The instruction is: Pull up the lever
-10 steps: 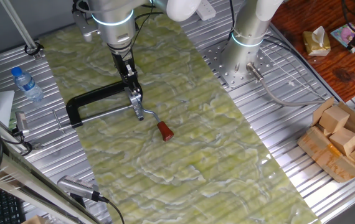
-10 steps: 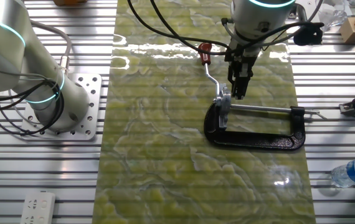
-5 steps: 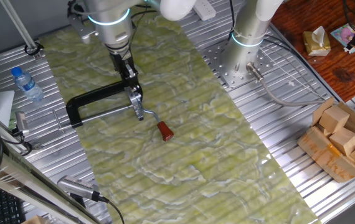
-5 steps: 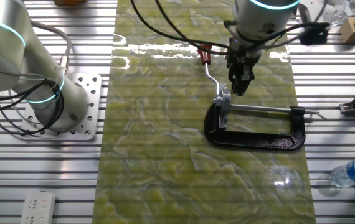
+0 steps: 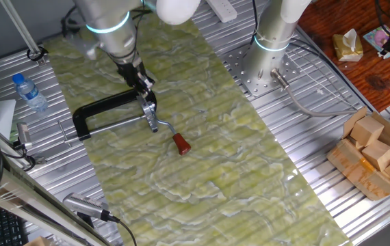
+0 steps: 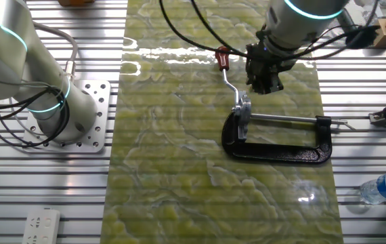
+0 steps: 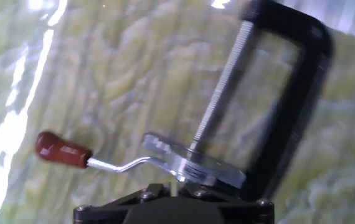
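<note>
Tool [image 5: 143,83] above clamp [image 5: 102,109], lever [image 5: 169,132] flat, open cloth [image 5: 209,171] beyond.

The mat [image 5: 202,150] is pale green with whitish marbled veins, crossed by faint stripes. The clamp [image 6: 281,150] is glossy black; its screw [image 7: 218,93] is silver. The lever [image 7: 112,165] is silver too, ending in a red-brown knob [image 7: 59,150] (the brightest colour on the mat). The table [image 5: 318,178] is ribbed grey metal. The bottle [image 5: 29,92] is clear with a blue cap.
</note>
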Available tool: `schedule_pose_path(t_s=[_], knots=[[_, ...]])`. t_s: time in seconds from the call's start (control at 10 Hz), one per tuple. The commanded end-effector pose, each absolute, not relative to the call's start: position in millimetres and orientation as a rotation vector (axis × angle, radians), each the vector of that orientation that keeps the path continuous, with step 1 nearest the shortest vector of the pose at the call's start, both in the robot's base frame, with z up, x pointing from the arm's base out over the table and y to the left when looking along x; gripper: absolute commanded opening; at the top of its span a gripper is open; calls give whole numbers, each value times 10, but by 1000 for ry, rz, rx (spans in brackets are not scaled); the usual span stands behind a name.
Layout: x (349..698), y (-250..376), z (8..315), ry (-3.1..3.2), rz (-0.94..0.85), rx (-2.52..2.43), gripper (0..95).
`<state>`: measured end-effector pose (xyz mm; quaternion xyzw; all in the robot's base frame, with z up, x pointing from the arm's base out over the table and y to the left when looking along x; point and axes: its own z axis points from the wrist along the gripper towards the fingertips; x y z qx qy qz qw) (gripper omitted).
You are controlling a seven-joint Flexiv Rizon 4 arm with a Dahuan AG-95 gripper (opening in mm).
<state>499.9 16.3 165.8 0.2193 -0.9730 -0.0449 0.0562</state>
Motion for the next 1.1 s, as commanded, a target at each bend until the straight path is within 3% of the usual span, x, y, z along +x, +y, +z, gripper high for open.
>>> schedule_pose_path(t_s=[0.1,0.4,1.1], knots=[[4906,569,1570,-2803,-136,1133,0],[4896,558,1564,-2716,-190,1361,0],[4872,535,1555,-2708,-181,1380,0]])
